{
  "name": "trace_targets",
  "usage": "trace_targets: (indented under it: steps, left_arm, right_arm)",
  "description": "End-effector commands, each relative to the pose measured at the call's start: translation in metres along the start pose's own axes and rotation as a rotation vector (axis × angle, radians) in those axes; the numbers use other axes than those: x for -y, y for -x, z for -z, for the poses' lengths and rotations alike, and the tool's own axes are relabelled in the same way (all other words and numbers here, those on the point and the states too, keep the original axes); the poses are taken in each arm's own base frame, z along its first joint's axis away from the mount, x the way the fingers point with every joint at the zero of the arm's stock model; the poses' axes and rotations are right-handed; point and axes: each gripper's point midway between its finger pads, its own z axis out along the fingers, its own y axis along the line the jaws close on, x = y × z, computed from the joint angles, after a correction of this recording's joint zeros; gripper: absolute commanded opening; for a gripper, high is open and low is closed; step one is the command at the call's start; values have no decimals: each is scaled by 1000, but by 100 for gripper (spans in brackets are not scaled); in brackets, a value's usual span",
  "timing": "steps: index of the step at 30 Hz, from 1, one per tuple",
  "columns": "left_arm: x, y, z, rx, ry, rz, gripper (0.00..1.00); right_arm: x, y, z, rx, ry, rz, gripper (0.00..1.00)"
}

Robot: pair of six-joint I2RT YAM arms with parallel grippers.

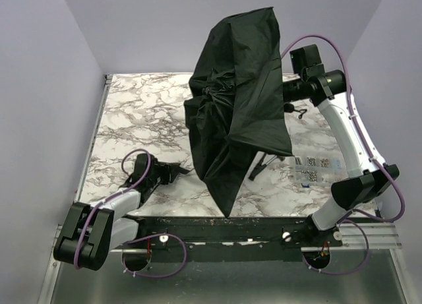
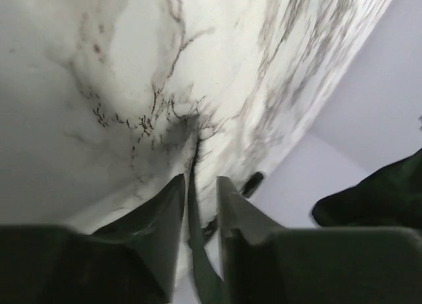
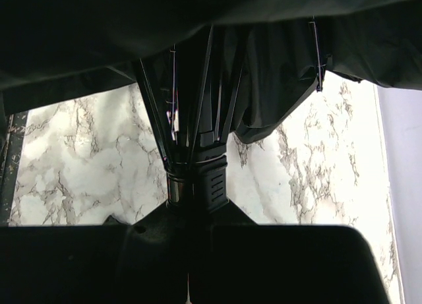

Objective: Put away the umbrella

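The umbrella [image 1: 237,99] is a black canopy, half collapsed, hanging in the air over the middle of the table. My right gripper [image 1: 289,90] is shut on its base from the right. In the right wrist view the ribbed black collar [image 3: 212,180] and folded ribs rise out of the gripper [image 3: 196,208]. My left gripper [image 1: 177,171] lies low on the marble at the left, pointing at the canopy's lower edge. Its jaws stand a narrow gap apart [image 2: 199,185]. A thin black strip [image 2: 192,205] runs between them, with white showing beside it.
A black clip-like tool [image 1: 260,165] lies on the marble table [image 1: 132,119] under the canopy's right side. A clear box of small parts lies near the right arm. A short cord [image 1: 298,111] hangs by the right gripper. Lilac walls enclose the table.
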Motion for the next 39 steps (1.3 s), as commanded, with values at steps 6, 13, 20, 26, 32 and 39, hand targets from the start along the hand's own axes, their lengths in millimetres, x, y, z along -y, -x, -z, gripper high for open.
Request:
trace_targets:
  steps: [6,13,20,26,32,39]
  left_arm:
    - [24,9,-3,30,-129,-57,0]
    - [57,-1,-11,-31,-164,-164,0]
    - [96,-11,-12,-88,-285,-277,0]
    - [117,-11,-7,-65,-323,-384,0]
    - [125,-14,-9,-83,-326,-421,0]
    - [127,-20,-20,-134,-322,-422,0]
  right_arm:
    - [-20,25,11,74,29,69,0]
    - [-51,36,21,108,114,132,0]
    - [-73,12,22,44,158,122,0]
    - [-98,-15,11,9,224,121,0]
    - [-119,-31,1,5,289,145,0]
    - [-146,-26,-13,49,379,146,0]
